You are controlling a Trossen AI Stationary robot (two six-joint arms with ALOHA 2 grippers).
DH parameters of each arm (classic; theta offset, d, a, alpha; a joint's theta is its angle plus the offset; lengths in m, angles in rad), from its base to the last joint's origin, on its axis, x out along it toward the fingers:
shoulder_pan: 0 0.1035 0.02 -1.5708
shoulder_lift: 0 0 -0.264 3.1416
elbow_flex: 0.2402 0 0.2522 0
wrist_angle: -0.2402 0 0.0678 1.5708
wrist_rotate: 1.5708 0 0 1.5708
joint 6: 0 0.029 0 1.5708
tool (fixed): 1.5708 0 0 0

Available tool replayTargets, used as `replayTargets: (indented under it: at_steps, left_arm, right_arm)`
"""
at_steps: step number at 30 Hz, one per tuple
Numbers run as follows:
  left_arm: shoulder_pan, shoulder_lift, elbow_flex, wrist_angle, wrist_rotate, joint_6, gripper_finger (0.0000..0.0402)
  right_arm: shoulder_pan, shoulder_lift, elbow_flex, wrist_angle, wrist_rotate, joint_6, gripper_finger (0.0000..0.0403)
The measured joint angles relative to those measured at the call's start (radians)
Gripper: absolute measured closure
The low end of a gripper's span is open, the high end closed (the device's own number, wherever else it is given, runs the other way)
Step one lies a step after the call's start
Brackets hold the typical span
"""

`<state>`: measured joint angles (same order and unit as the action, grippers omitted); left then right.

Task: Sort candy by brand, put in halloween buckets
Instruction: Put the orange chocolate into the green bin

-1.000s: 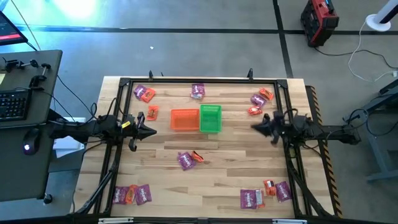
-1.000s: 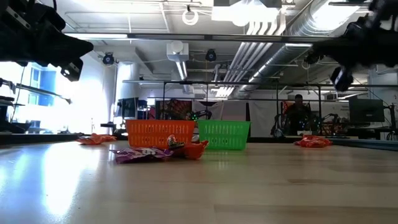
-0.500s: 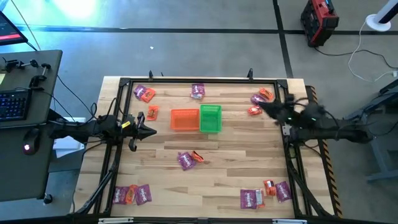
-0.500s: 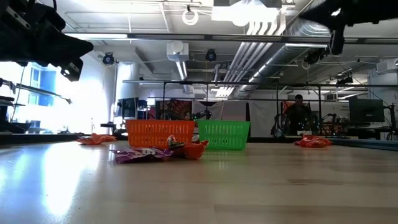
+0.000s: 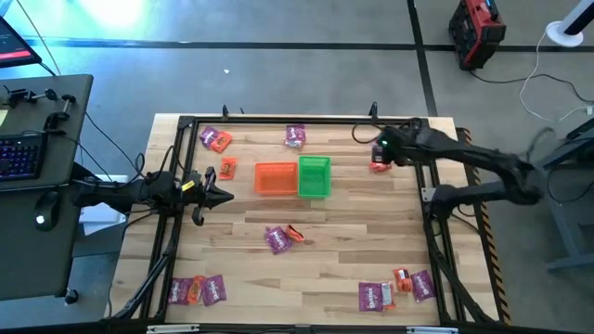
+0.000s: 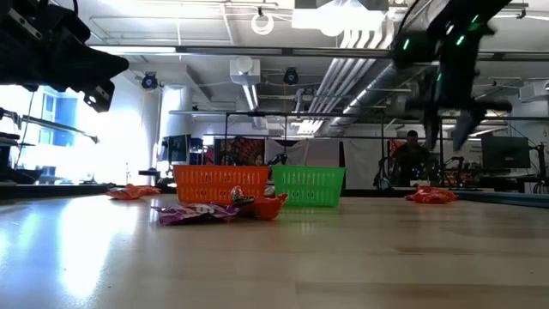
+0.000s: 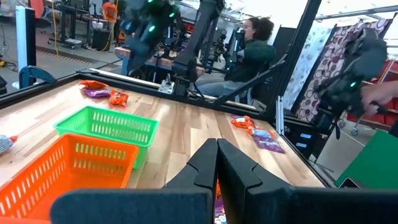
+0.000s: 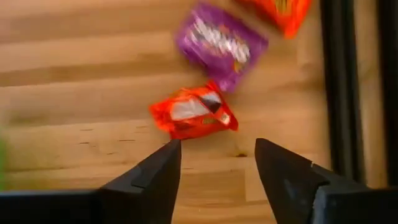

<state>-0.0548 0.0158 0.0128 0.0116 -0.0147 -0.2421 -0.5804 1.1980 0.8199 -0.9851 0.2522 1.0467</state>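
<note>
Orange-red shiny wrapped candy packet (image 8: 194, 118) below the open right gripper (image 8: 217, 165); left gripper (image 5: 223, 195) shut; pale wooden slatted tabletop (image 5: 353, 241), workshop behind.

Wooden table (image 5: 325, 269), pale planks, with a dark metal frame (image 5: 278, 121) along its edges. Grey floor around it. Beside the table, a desk with a keyboard (image 5: 20, 156) and mouse (image 5: 39, 221). A red and black case (image 5: 476, 32) on the floor, well apart. A seated person (image 7: 249, 53) beyond the table; another person (image 6: 412, 159) far back in the room.
</note>
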Motion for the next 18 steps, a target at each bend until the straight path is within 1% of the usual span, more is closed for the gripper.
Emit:
replayTargets:
  at_steps: [2, 4, 8, 14, 18]
  left_arm:
    - [0.0, 0.0, 0.0, 0.016, 0.0, -0.051, 0.0401]
    - [0.0, 0.0, 0.0, 0.062, 0.0, -0.12, 0.0401]
    - [0.0, 0.0, 0.0, 0.177, -0.01, -0.256, 0.0401]
    - [0.0, 0.003, 0.001, 0.324, -0.219, -0.278, 0.0401]
    - [0.0, 0.004, 0.001, 0.328, -0.248, -0.279, 0.0401]
  right_arm:
    - [-0.05, 0.061, -0.004, 0.075, -0.076, -0.019, 0.0193]
    - [-0.091, 0.111, -0.004, 0.129, -0.122, -0.033, 0.0192]
    - [-0.152, 0.181, -0.004, 0.148, -0.121, -0.017, 0.0194]
    - [-0.201, 0.254, -0.004, 0.146, -0.131, -0.081, 0.0194]
    - [-0.216, 0.294, -0.004, 0.163, -0.16, -0.11, 0.0194]
